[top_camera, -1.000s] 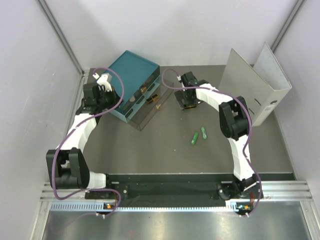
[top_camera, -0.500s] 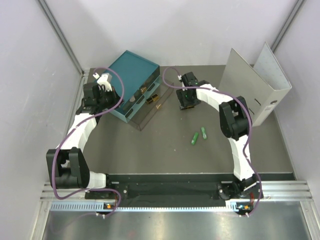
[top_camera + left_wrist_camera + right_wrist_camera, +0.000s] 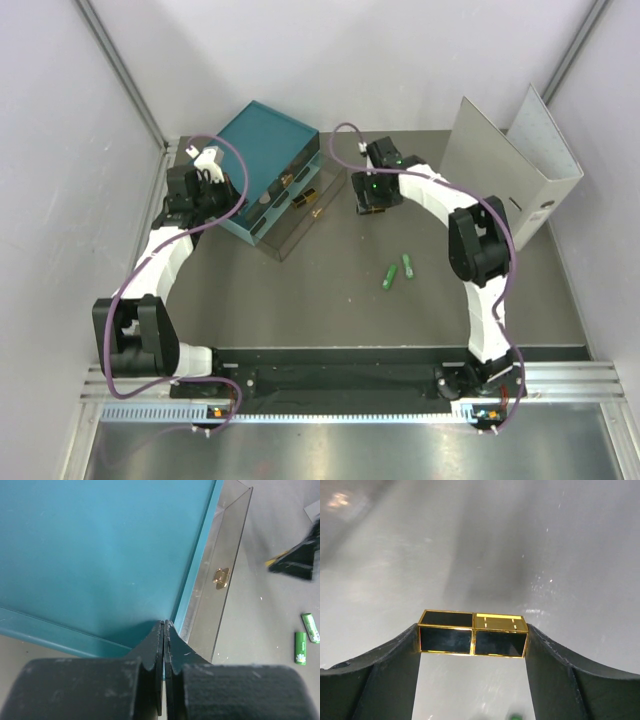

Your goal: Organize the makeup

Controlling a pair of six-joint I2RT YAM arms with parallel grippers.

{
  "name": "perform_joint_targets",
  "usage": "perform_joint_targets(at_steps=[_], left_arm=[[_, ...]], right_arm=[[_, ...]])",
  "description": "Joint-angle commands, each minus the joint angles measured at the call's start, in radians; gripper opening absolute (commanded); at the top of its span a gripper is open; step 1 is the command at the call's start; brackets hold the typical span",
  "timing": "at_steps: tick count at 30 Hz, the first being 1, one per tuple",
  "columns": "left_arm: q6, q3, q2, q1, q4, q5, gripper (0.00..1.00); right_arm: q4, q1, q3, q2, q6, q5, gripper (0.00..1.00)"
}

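My right gripper pinches a black-and-gold case; left gripper pressed together over teal box; green tube print possibly a daisy, unreadable

Grey table with teal drawer box, binder (upright), two green tubes

No writing can be read anywhere. The two green tubes, lying on the table nearer its right edge than its left, carry white print. One has a small flower-like mark, but the letters are too small to read. The pale label on the grey binder at the far right corner is also illegible.
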Motion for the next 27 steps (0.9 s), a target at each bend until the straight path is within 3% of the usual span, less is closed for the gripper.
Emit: perform_joint_targets(at_steps=[1, 12, 27], left_arm=[[0.018, -0.093, 0.087, -0.016, -0.308, 0.017, 0.0], [0.025, -0.088, 0.087, -0.016, -0.314, 0.019, 0.0], [0.031, -0.094, 0.083, -0.015, -0.322, 0.02, 0.0]], right_arm=[[-0.008, 0.017, 0.14, -0.116, 0.041, -0.045, 0.04], [-0.073, 0.145, 0.461, -0.007, 0.085, -0.096, 0.07], [-0.019, 0.333, 0.477, 0.092, 0.158, -0.142, 0.11]])
